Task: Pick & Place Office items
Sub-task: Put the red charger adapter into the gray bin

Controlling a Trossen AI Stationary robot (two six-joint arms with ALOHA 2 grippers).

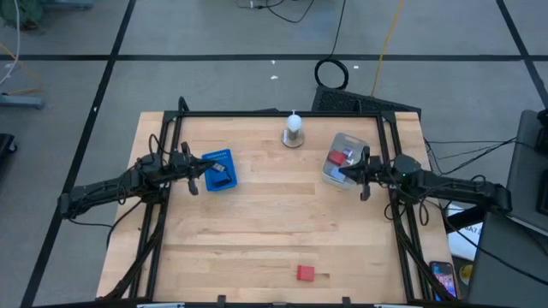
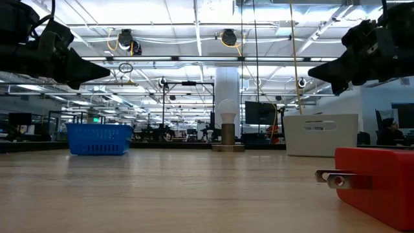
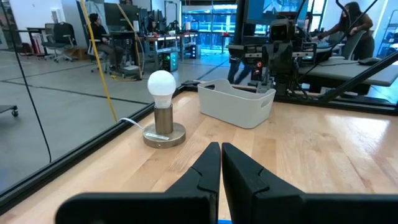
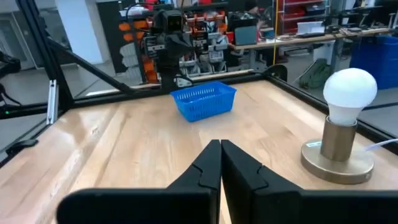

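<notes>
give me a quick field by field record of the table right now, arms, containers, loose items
left gripper: raised beside the blue mesh basket, fingers shut, empty
right gripper: raised beside the pale grey plastic tub, fingers shut, empty
blue mesh basket: table's left side, a dark item inside
pale grey plastic tub: table's right side, red and blue pieces inside
loose item: red blocky plug-like piece with metal prongs, near front edge
other: white bulb lamp on a round brass base, back centre
</notes>
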